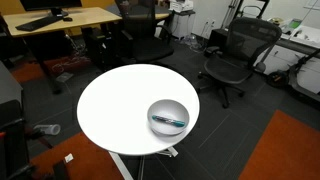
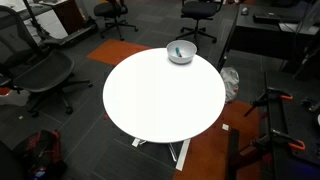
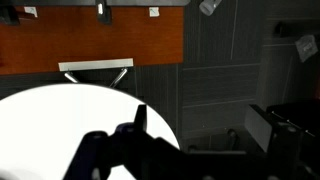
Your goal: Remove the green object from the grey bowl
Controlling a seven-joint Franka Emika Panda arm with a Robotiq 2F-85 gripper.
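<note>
The grey bowl [image 1: 168,104] stands on the round white table [image 1: 115,105] near its edge, and both show in both exterior views, the bowl [image 2: 189,47] and the table [image 2: 160,100]. The green object [image 1: 168,121] lies inside the bowl, across its bottom, and shows there in the exterior view [image 2: 178,54] too. My gripper [image 3: 140,125] shows only in the wrist view as a dark, out-of-focus shape over the table's edge [image 3: 60,115]. One finger sticks up; the jaws are open. The bowl is almost out of the wrist view.
Black office chairs [image 1: 232,55] [image 2: 40,70] stand around the table. Wooden desks [image 1: 60,20] are further back. Orange carpet patches [image 1: 285,150] [image 3: 90,40] lie on the dark floor. A white table base [image 3: 95,68] stands on the carpet in the wrist view.
</note>
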